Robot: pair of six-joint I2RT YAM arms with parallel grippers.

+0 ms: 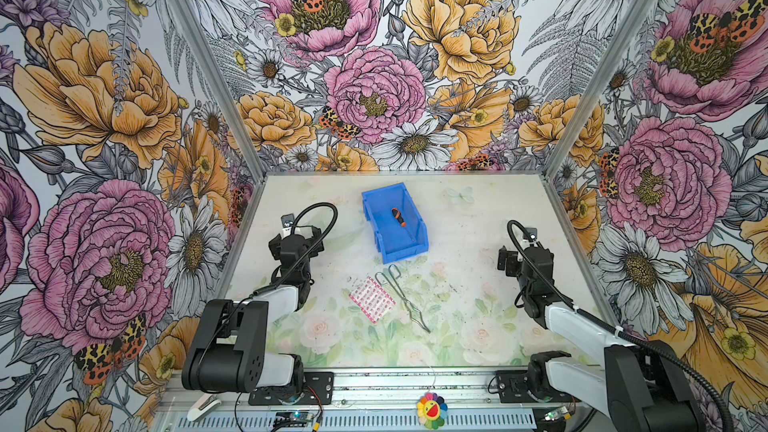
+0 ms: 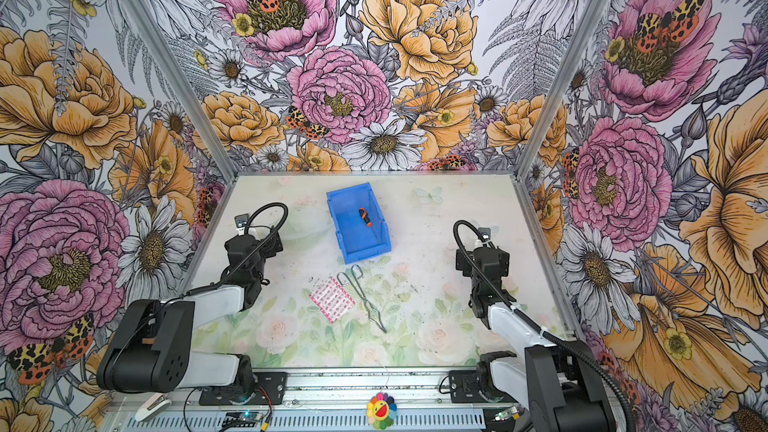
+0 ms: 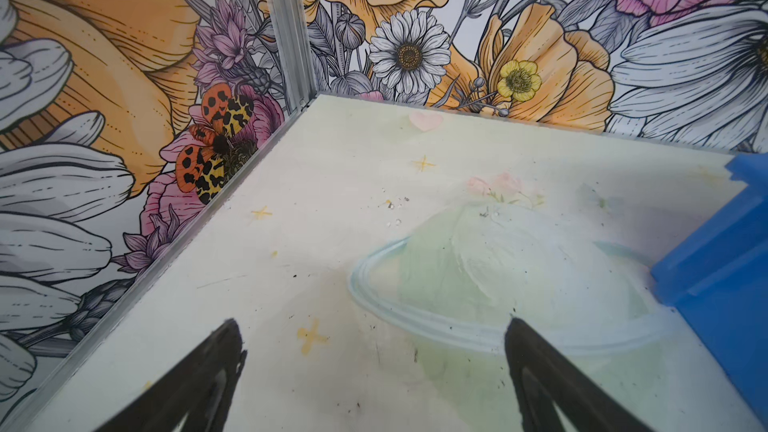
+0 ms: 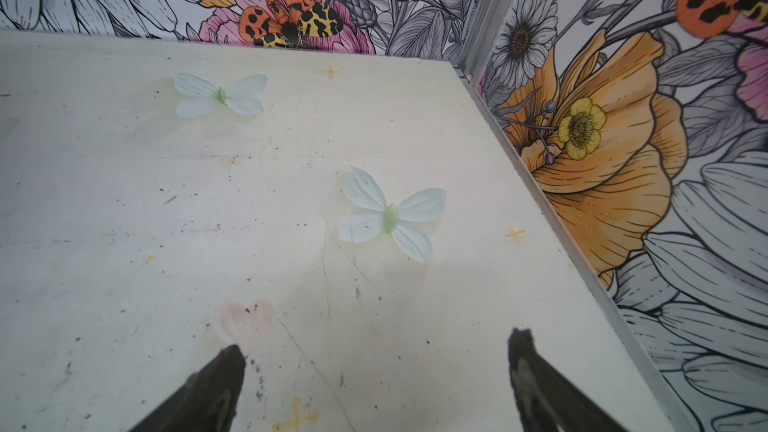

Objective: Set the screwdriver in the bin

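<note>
Both pairs of jaws stand spread wide and hold nothing. Each wrist view shows two dark tips well apart over bare surface [image 1: 465, 284]. In both top views the left arm [image 1: 291, 259] sits left of centre and the right arm [image 1: 528, 272] at the right, both well clear of the bin [image 1: 371, 226]. The screwdriver [image 1: 402, 223] already lies flat on the bin's floor in the upper middle of the frame, handle toward the upper left and shaft slanting toward the lowered front, so the task looks done. It is probably light and stiff. The thin metal shaft would be smooth and apt to slip or roll, while the stubby orange-and-black handle is the thicker, grippier place to take hold, pinched across its width. Any regrasp would have to come from above or over the low front, since the tall walls leave the jaws little room sideways. Below the bin, the wire tongs [image 1: 405, 299] and a pink packet [image 1: 372, 299] lie just beside each other in the centre and should be kept clear of. The right of the surface is open, and patterned walls hem in its left, right and upper edges.
</note>
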